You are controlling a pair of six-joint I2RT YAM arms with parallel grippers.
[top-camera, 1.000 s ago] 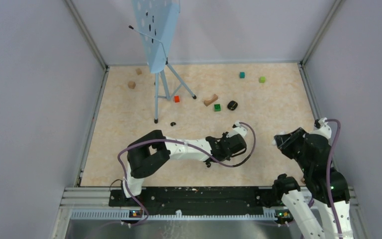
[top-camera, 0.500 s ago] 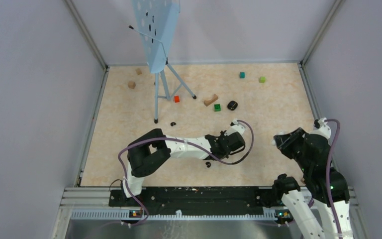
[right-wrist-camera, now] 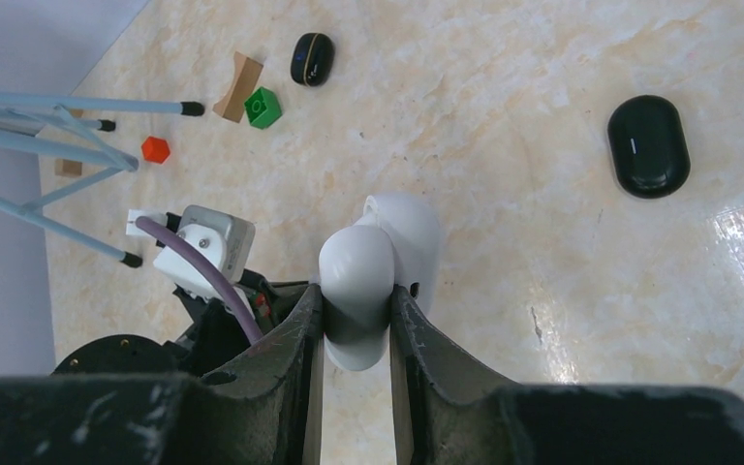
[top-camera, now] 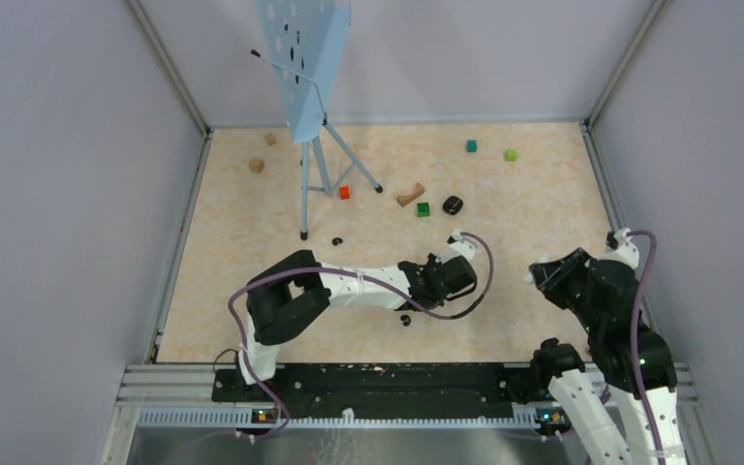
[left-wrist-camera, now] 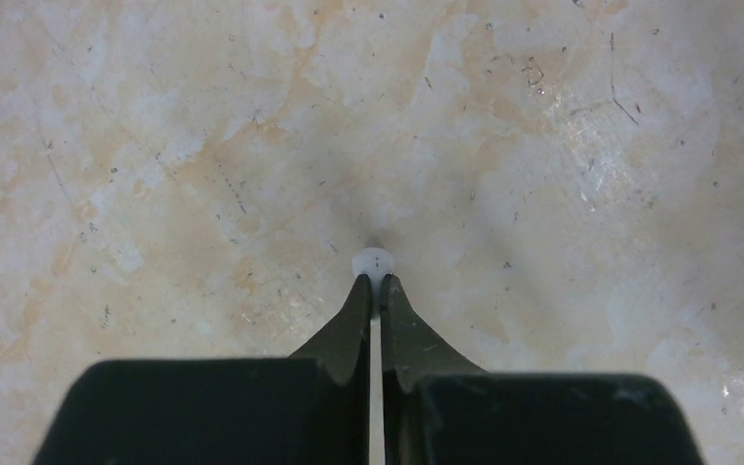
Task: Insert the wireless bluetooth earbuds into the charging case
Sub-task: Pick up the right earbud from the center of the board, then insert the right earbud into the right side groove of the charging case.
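Note:
My left gripper (left-wrist-camera: 373,284) is shut on a tiny white earbud (left-wrist-camera: 373,262), pinched at the fingertips just above the marble table top. In the top view it (top-camera: 436,283) hangs near the table's middle. My right gripper (right-wrist-camera: 356,302) is shut on the white charging case (right-wrist-camera: 358,266), whose lid stands open; in the top view the case (top-camera: 535,273) is to the right of the left gripper. A black earbud (top-camera: 405,319) lies just near of the left wrist. Another black earbud (top-camera: 336,240) lies by the stand's foot.
A black oval case (right-wrist-camera: 648,145) lies right of the white case. Another black case (top-camera: 452,204), a green block (top-camera: 423,208), a wooden piece (top-camera: 410,195) and a red block (top-camera: 344,192) lie farther back. A blue music stand (top-camera: 308,68) stands at the back left.
My left gripper has drawn slightly farther back. My right gripper with the white case has shifted a little left.

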